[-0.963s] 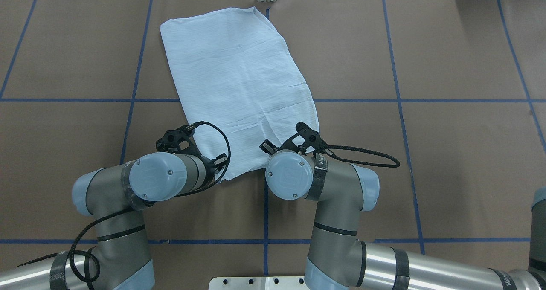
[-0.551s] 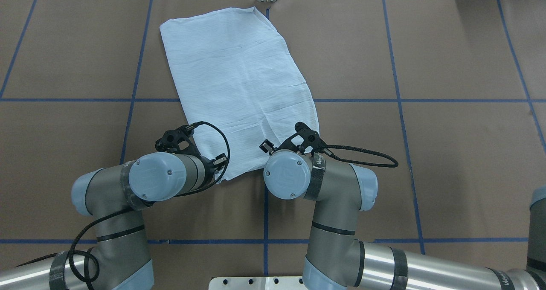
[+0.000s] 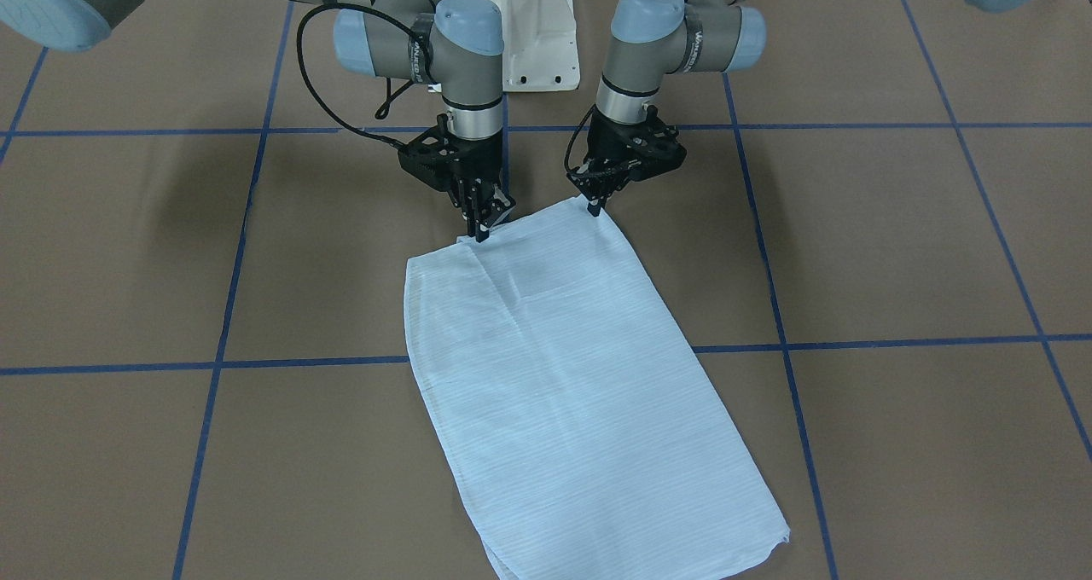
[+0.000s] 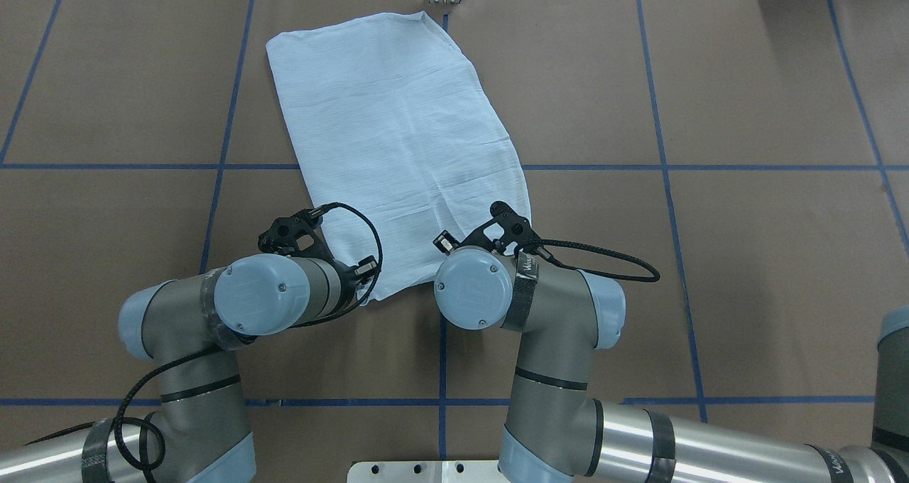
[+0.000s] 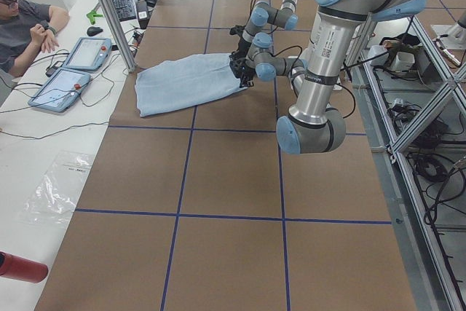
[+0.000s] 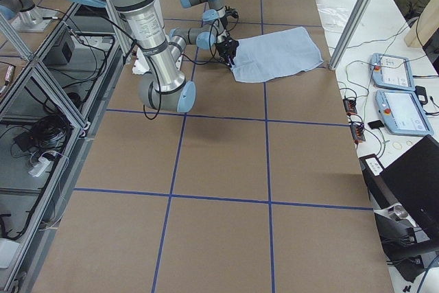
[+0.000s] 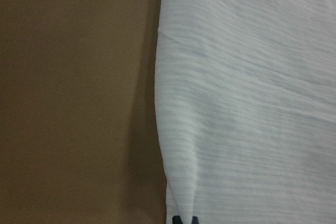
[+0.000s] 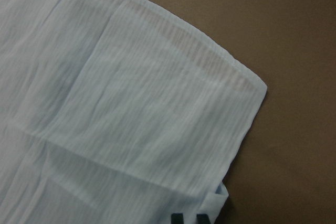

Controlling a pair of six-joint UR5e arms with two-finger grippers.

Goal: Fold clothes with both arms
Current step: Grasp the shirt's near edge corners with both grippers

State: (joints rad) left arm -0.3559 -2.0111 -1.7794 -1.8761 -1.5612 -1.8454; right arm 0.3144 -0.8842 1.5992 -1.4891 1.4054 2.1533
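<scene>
Half folded: dealing with a thin, light, limp cloth (image 4: 398, 128), lying flat as a long slanted panel on the brown table (image 4: 746, 256), toward the far edge. Probably sagging and creasing if raised unevenly, so gripping best at both robot-side corners together. Pinching one corner in the left gripper (image 3: 591, 207), narrowed tight onto cloth; closing on the other with the right gripper (image 3: 482, 229), still slightly open.
</scene>
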